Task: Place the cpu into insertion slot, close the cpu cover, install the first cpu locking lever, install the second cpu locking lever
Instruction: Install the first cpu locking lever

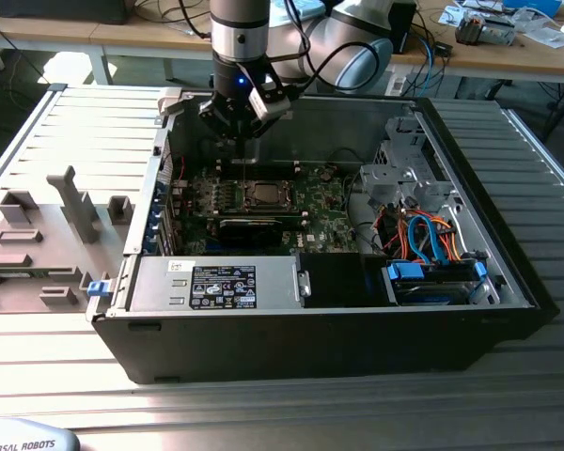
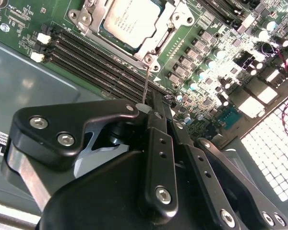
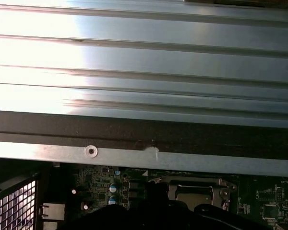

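Note:
The cpu [image 1: 260,193] lies in its socket on the green motherboard inside the open computer case; it also shows in both wrist views [image 2: 132,19] [image 3: 194,194]. The cpu cover [image 2: 170,36], a silvery frame, lies flat around it. One thin wire locking lever [image 2: 146,81] stands up from the socket's corner, and its tip rests against the side of my fingers [image 2: 158,139]. My gripper [image 1: 242,143] [image 2: 156,103] hangs just behind the socket with its black fingers shut together. They do not pinch the lever. The other lever is hidden.
Memory slots [image 2: 96,60] run beside the socket. A labelled power supply [image 1: 221,287] fills the case's near side, with a drive cage [image 1: 404,169] and coloured cables [image 1: 432,240] at the exterior view's right. Grey fixtures [image 1: 75,202] stand outside the case, at that view's left.

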You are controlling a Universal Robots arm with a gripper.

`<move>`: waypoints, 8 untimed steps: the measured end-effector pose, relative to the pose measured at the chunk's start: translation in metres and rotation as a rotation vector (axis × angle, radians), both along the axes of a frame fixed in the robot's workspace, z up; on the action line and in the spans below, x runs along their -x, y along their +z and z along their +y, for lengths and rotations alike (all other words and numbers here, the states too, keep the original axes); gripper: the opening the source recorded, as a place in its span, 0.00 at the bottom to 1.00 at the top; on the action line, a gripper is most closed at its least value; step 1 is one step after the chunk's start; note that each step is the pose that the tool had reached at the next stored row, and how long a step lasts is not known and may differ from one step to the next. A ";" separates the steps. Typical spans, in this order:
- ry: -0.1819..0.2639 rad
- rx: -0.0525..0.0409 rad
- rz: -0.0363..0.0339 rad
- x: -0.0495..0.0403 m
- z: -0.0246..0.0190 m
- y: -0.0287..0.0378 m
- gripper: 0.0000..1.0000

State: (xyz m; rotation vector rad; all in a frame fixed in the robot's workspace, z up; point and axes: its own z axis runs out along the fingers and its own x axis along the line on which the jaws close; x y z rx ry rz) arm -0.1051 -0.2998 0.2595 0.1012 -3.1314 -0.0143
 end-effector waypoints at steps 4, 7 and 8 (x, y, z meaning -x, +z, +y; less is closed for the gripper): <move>-0.001 0.0001 0.0001 -0.0021 0.0001 -0.0003 0.11; -0.001 0.0001 0.0002 -0.0049 0.0000 -0.0003 0.11; -0.001 0.0000 0.0001 -0.0054 0.0000 -0.0004 0.11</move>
